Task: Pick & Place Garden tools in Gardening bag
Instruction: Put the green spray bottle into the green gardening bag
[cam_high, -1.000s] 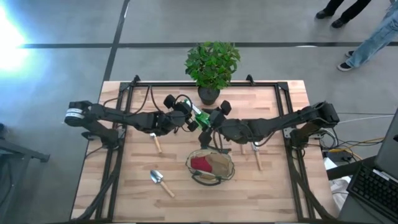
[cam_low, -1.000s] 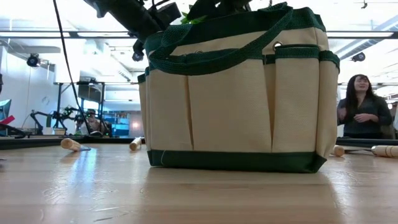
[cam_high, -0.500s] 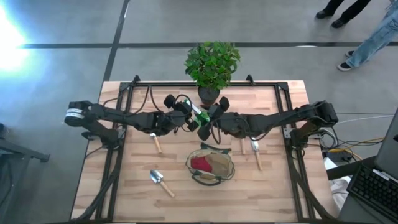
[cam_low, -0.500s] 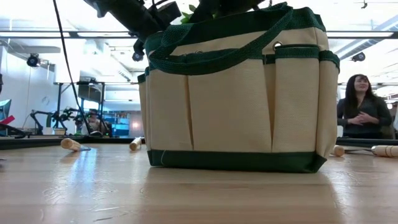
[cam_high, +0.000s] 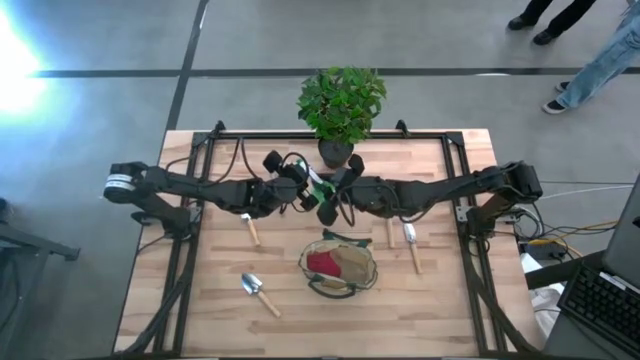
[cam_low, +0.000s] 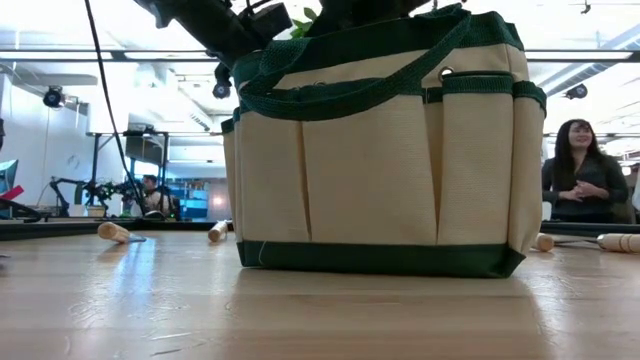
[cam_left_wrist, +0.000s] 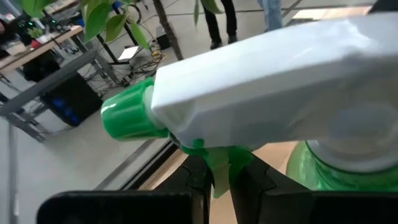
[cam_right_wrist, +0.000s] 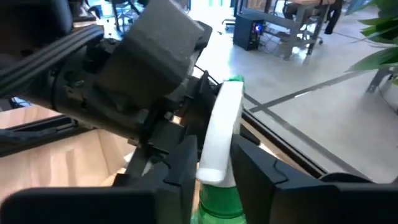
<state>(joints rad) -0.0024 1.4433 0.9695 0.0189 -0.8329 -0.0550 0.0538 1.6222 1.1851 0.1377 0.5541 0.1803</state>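
Since a second ago the right gripper (cam_high: 328, 200) has reached in and closed its fingers around the green spray bottle (cam_high: 318, 186), which the left gripper (cam_high: 310, 192) also clamps by its trigger, held above the table behind the gardening bag (cam_high: 340, 268) with red scoop (cam_high: 323, 263) inside.

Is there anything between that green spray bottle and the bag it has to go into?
Nothing visible. The bottle, with both tools at it, hangs over bare table just behind the bag. The plant stands on the far side, out of the way.
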